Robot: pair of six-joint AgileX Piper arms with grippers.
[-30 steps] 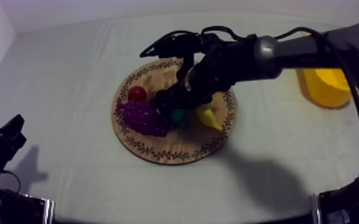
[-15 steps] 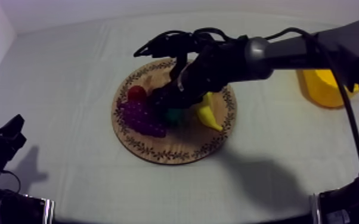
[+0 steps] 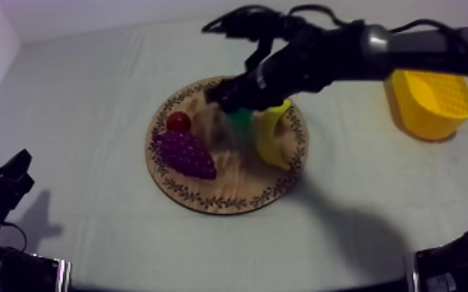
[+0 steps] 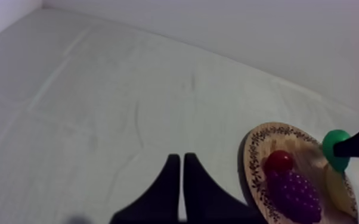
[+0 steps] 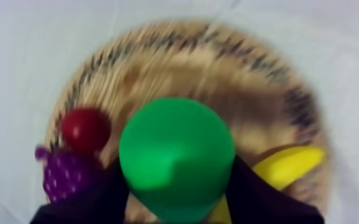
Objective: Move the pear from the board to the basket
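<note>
A grey-white cloth covered the table [image 3: 82,101], with the wooden board [image 3: 206,196] near its middle and the yellow basket [image 3: 426,124] well apart at the right side. The right gripper [image 5: 177,179] was clamped round the pear [image 5: 176,149], holding it over the board, near the banana [image 3: 272,138], the grapes [image 3: 184,153] and the small red fruit [image 3: 179,121]. The left gripper [image 4: 182,161] sat low at the table's left side, fingers pressed together on nothing.
</note>
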